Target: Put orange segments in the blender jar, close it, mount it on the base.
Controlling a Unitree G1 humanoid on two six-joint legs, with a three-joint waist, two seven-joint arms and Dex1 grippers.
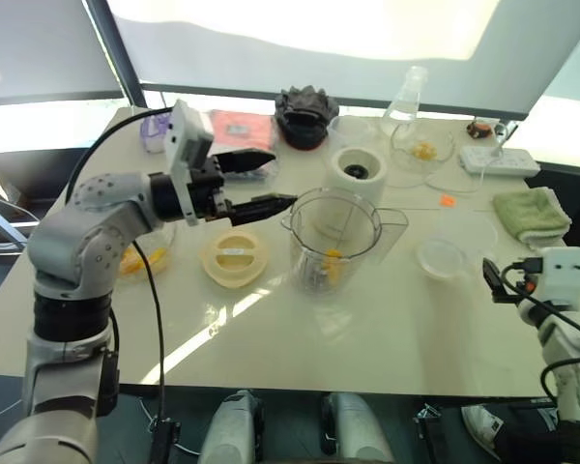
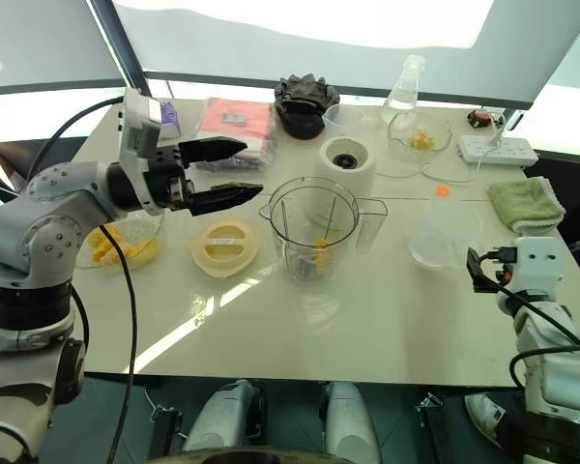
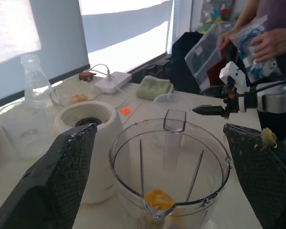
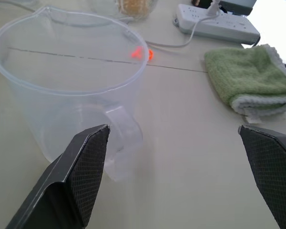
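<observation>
The clear blender jar (image 1: 333,237) stands upright mid-table with one orange segment (image 3: 157,198) at its bottom. My left gripper (image 1: 282,177) hovers open just left of the jar's rim, nothing between its fingers; a scrap of orange pulp clings to one finger (image 3: 267,137). The cream lid (image 1: 234,256) lies flat to the left of the jar. Behind the jar stands the white base (image 1: 356,174). A glass bowl of orange segments (image 2: 116,246) sits at the left under my arm. My right gripper (image 2: 474,266) is open near the table's right edge, facing a clear measuring cup (image 4: 71,86).
A flask (image 1: 406,97), a glass bowl with orange bits (image 1: 422,150), a black object (image 1: 304,116) and a red packet (image 1: 240,129) line the back. A green cloth (image 1: 532,213) and power strip (image 1: 498,159) lie at the right. A person (image 3: 257,38) stands beyond, holding a plastic bag.
</observation>
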